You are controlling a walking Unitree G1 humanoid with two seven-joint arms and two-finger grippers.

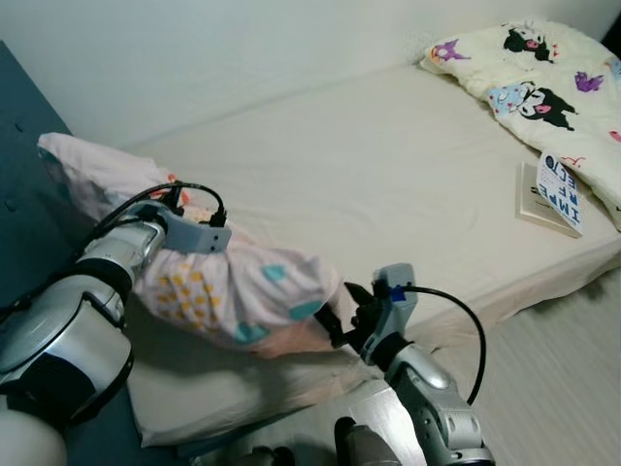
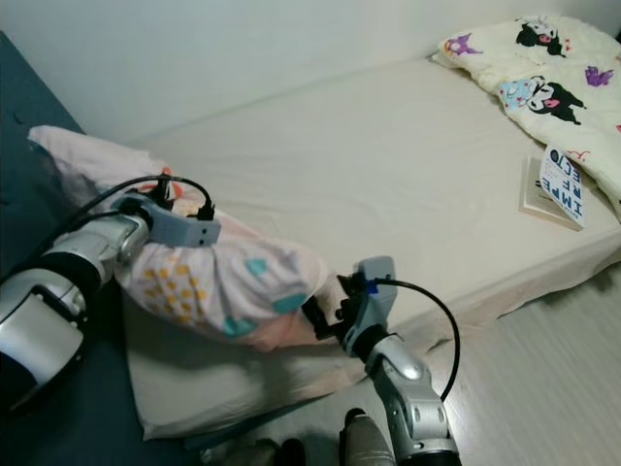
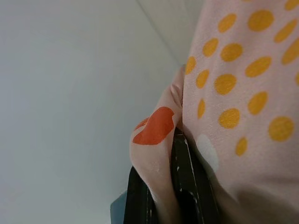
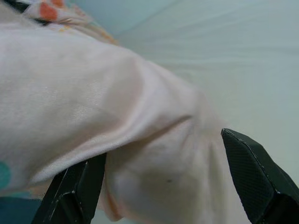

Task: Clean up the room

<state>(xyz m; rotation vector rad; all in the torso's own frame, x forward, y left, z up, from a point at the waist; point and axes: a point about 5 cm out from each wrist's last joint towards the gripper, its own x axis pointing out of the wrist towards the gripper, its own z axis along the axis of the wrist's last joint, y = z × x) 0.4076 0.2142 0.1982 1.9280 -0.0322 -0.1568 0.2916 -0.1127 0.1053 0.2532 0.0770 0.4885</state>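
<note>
Two grippers hold my pink patterned pillow (image 1: 228,286) over the bed (image 1: 388,184) edge: left gripper (image 3: 163,186) pinching its fabric, right gripper (image 4: 163,186) with fingers wide around its end.

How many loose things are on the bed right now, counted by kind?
Pink patterned pillow, held between the left gripper and right gripper: 1
Cream comforter with cartoon prints: 1
Book with a white cover and blue lettering: 1
Total: 3
</note>
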